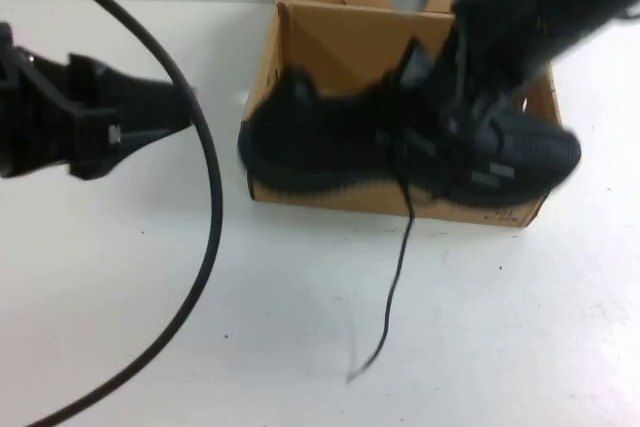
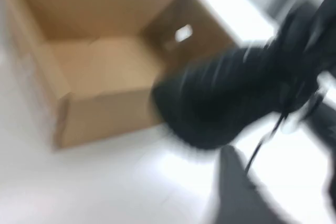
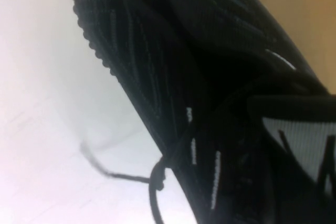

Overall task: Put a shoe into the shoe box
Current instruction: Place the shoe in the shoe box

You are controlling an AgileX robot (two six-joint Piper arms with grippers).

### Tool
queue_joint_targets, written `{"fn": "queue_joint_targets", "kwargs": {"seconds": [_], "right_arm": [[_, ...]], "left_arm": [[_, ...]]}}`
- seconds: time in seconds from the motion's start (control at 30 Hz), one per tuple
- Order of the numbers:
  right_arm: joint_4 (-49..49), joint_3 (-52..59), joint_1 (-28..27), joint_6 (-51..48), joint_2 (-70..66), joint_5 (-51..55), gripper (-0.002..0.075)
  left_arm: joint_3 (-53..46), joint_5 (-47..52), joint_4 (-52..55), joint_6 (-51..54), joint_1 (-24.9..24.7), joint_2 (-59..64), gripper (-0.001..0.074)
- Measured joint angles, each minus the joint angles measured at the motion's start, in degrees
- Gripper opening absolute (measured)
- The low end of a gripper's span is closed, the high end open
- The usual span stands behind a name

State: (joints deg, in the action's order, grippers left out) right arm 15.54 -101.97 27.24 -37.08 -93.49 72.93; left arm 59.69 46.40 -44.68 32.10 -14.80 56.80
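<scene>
I hold the shoe (image 1: 400,147) in my right fingers (image 1: 455,112), which are closed on its upper part near the laces, about the middle of its length. The shoe hangs in the air and lies across the near wall of the box (image 1: 330,47). The end toward my left arm sits over the near left corner of the box, and the other end reaches out past the near right corner. So the shoe spreads to both sides of my right fingers and hangs just under them. One lace (image 1: 395,277) hangs down from below my right fingers, in front of the box wall, and its end swings free above the worktop (image 1: 300,327).

I judge the step in hand to be the carrying of the shoe over the box, and the shoe is not yet inside. The box stands open and looks empty, with its bottom beyond my right fingers. For the next move I think the shoe must go further over the opening, be lined up with the long side of the box, and then go down before I let go. The loose lace may catch on the wall.

My left fingers (image 1: 180,107) wait well apart on the left of the box, above the worktop. I cannot tell whether they are wide or narrow.
</scene>
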Motion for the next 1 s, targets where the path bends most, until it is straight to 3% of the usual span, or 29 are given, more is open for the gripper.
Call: {"fn": "queue_joint_targets", "kwargs": {"seconds": [0.07,0.1,0.17,0.23,0.47,0.7,1.0], "right_arm": [[0.0,-5.8,-2.6,0.8,-3.8,0.0,0.0015],[-0.1,-8.1,-3.5,1.1,-5.4,0.0,0.0015],[-0.2,-13.7,-5.4,1.4,-9.5,0.0,0.0015],[-0.6,-18.5,-6.8,1.5,-13.6,0.0,0.0015],[-1.3,-35.1,-8.8,1.9,-24.7,0.2,0.0015],[-1.1,-45.5,-8.8,2.1,-25.9,0.8,0.0015],[-0.7,-49.5,-8.8,3.4,-25.6,-7.4,0.0014]], "left_arm": [[0.0,0.2,7.4,-6.3,0.0,0.0,0.0203],[0.0,0.5,10.0,-8.6,0.0,0.0,0.0144],[0.0,1.7,15.0,-13.3,0.0,0.0,0.0062],[0.0,3.3,17.5,-15.5,0.0,0.0,0.0030],[0.0,6.4,19.2,-17.1,0.0,0.0,0.0004],[0.0,6.5,19.6,-17.1,0.0,0.0,0.0002],[0.0,6.1,19.6,-17.1,0.0,2.3,0.0001]]}}
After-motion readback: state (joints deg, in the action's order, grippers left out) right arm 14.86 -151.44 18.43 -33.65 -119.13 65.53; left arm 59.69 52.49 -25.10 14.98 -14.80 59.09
